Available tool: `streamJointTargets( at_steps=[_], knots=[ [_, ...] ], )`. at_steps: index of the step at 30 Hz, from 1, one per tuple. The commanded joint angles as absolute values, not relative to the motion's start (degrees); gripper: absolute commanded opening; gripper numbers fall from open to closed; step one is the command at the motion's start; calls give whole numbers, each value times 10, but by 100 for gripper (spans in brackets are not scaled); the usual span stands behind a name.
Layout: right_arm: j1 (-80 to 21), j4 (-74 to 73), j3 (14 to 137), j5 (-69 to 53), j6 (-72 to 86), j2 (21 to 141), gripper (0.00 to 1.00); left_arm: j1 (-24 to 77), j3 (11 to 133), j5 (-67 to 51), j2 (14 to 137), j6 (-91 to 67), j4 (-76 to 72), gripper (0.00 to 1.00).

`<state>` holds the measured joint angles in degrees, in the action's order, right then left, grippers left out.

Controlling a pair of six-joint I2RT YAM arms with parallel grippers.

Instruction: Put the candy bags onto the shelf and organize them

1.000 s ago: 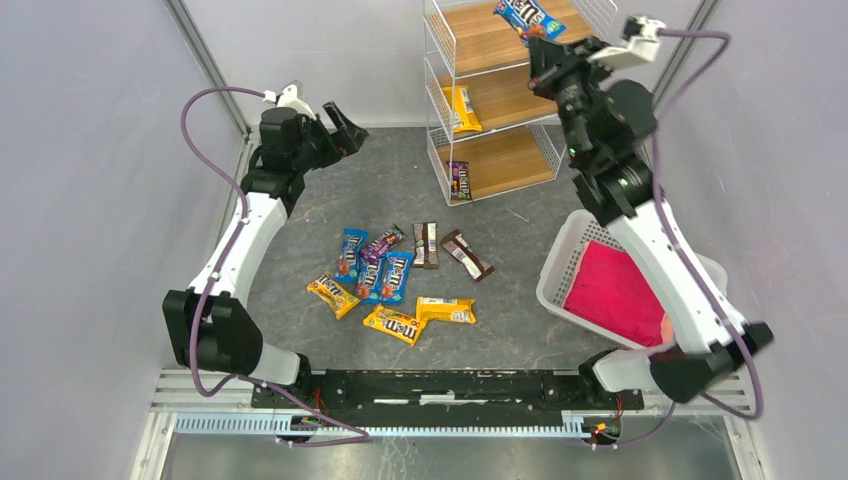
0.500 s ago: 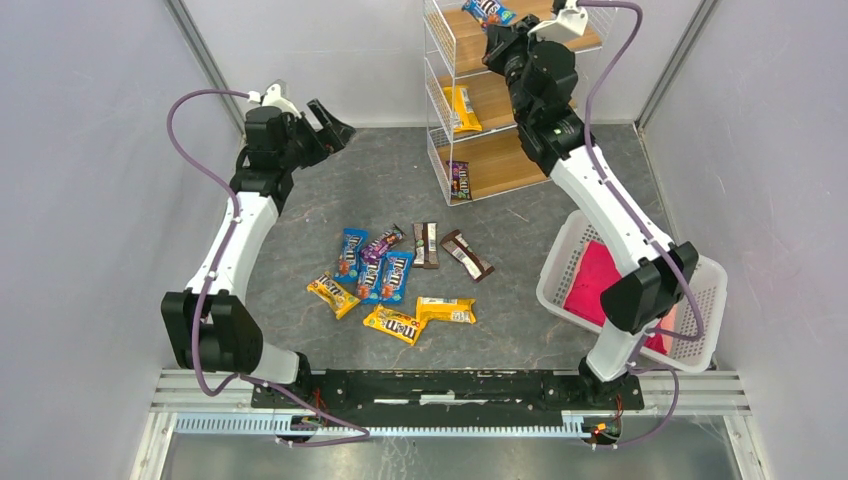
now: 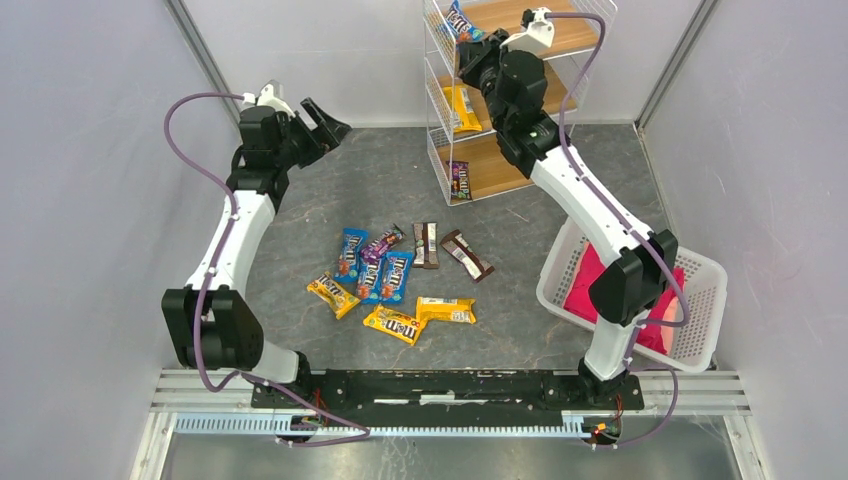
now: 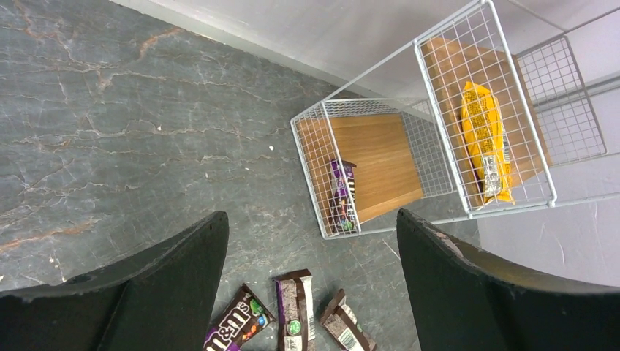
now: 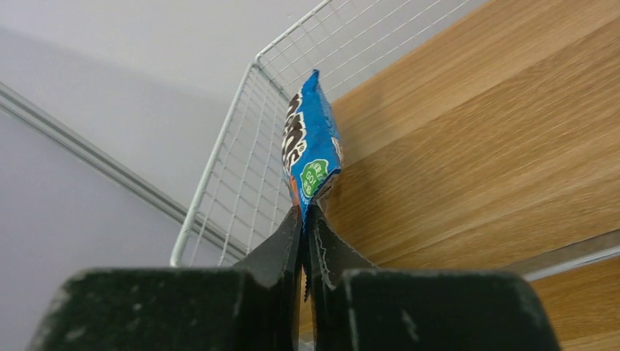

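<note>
From above, the step in hand looks like setting a bag on the shelf (image 3: 505, 160). The right gripper (image 3: 468, 48) reaches into the shelf's top tier at its left end, with a blue candy bag (image 3: 458, 20) at its tip. The left gripper (image 3: 325, 118) hangs well to the shelf's left, over bare floor. A yellow bag (image 3: 458, 108) lies on the shelf's middle tier and a purple bag (image 3: 459, 180) on its bottom tier. The loose bags (image 3: 395, 280) lie in a scatter in front of the shelf.

In the left wrist view, the left gripper (image 4: 311, 223) has its jaws spread wide, with nothing between them. The shelf (image 4: 380, 153) lies ahead, showing the yellow bag (image 4: 485, 142) and the purple bag (image 4: 343, 197).

In the right wrist view, the right gripper (image 5: 305, 219) pinches the lower edge of the blue candy bag (image 5: 310, 146). The glossy, flat bag stands on end beside the mesh wall of the shelf (image 5: 475, 124). The next move likely calls for lowering it flat onto the wood before letting go, or it may topple.
</note>
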<state>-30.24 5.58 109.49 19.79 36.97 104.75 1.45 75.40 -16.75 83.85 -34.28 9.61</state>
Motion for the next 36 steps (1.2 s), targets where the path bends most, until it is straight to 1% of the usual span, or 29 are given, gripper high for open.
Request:
streamJointTargets(
  at_steps=[1, 6, 12, 16, 19, 26, 31, 36],
  knots=[
    [-317, 79, 1098, 208, 381, 1031, 13, 6, 760, -186, 839, -365, 65, 90],
    [-320, 81, 1072, 202, 393, 1015, 17, 5, 761, -189, 841, -366, 64, 90],
    [-320, 87, 1049, 204, 378, 993, 33, 5, 760, -191, 841, -367, 62, 90],
    [-320, 80, 1045, 201, 367, 984, 36, 5, 760, -191, 840, -367, 62, 90],
    [-320, 81, 1025, 203, 361, 968, 41, 5, 759, -192, 839, -367, 62, 90],
    [-317, 90, 984, 196, 350, 932, 57, 5, 760, -193, 841, -368, 61, 90],
    [-314, 72, 981, 186, 347, 918, 60, 5, 759, -193, 841, -367, 62, 90],
    [-308, 88, 938, 197, 342, 890, 60, 5, 760, -193, 841, -368, 61, 90]
  ],
)
